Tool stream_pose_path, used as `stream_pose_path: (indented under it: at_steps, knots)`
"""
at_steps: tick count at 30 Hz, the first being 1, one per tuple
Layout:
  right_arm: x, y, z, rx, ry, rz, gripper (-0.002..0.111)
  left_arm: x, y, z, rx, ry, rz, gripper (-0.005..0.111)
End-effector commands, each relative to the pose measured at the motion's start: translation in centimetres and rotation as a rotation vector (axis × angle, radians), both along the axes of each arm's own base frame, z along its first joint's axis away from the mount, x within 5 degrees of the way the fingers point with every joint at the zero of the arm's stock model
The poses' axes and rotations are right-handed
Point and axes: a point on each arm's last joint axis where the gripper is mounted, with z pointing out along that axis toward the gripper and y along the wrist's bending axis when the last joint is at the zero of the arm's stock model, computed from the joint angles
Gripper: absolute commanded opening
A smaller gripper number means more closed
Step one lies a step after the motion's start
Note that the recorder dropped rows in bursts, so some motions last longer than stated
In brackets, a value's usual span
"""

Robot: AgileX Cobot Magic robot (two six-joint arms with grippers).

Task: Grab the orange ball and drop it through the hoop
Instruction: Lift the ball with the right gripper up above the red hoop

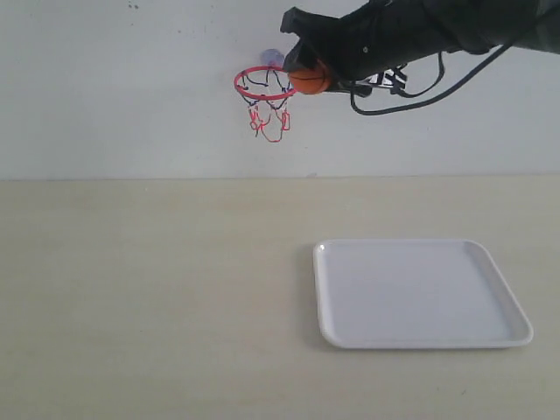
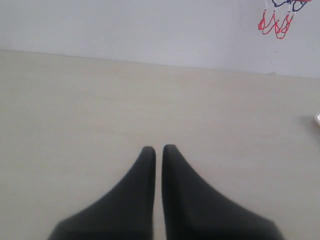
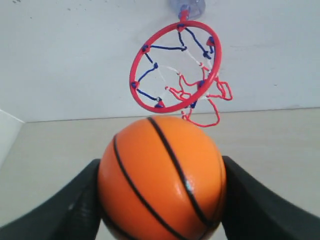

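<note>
The orange ball (image 1: 309,80) with thin black seams hangs high up, held between the black fingers of my right gripper (image 1: 304,70), which is shut on it. It sits level with the right edge of the hoop's red rim (image 1: 262,83), touching or nearly touching it. In the right wrist view the ball (image 3: 161,177) fills the space between the fingers (image 3: 252,200), and the hoop (image 3: 175,67) with its net and suction cup (image 3: 187,7) lies just beyond. My left gripper (image 2: 156,150) is shut, empty, low over the table; the net's tip (image 2: 276,25) shows far off.
A white tray (image 1: 420,294) lies on the beige table at the right front. The hoop is stuck to the white wall behind the table. A black cable (image 1: 411,101) loops under the right arm.
</note>
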Motion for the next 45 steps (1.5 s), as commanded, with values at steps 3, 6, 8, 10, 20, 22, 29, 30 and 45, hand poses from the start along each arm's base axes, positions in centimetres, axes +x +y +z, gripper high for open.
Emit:
stream_pose_path:
  at_steps: [3, 6, 8, 10, 20, 22, 29, 30, 45]
  knots:
    - [2.4, 1.1, -0.5, 0.05, -0.05, -0.001, 0.0, 0.0, 0.0, -0.1, 0.006, -0.001, 0.001, 0.004]
    - [3.2, 1.4, -0.4, 0.104, -0.06, -0.022, 0.0, 0.0, 0.0, -0.1, 0.006, -0.001, 0.001, 0.004]
    - [3.7, 1.6, -0.5, 0.135, -0.058, -0.028, 0.0, 0.0, 0.0, -0.1, 0.006, -0.001, 0.001, 0.004]
    - [4.0, 1.8, -0.6, 0.155, -0.055, -0.03, 0.0, 0.0, 0.0, -0.1, 0.006, -0.001, 0.001, 0.004]
    - [5.3, 2.1, -0.4, 0.226, -0.085, -0.072, 0.0, 0.0, 0.0, -0.1, 0.006, -0.001, 0.001, 0.004]
    - [5.4, 2.4, -0.5, 0.233, -0.093, -0.076, 0.0, 0.0, 0.0, -0.1, 0.006, -0.001, 0.001, 0.004]
    - [6.2, 3.3, -1.0, 0.234, -0.136, -0.089, 0.0, 0.0, 0.0, -0.1, 0.006, -0.001, 0.001, 0.004]
    - [6.3, 3.5, -1.1, 0.235, -0.137, -0.086, 0.0, 0.0, 0.0, -0.1, 0.006, -0.001, 0.001, 0.004]
    - [7.3, 4.2, -2.1, 0.231, -0.192, -0.124, 0.0, 0.0, 0.0, -0.1, 0.006, -0.001, 0.001, 0.004]
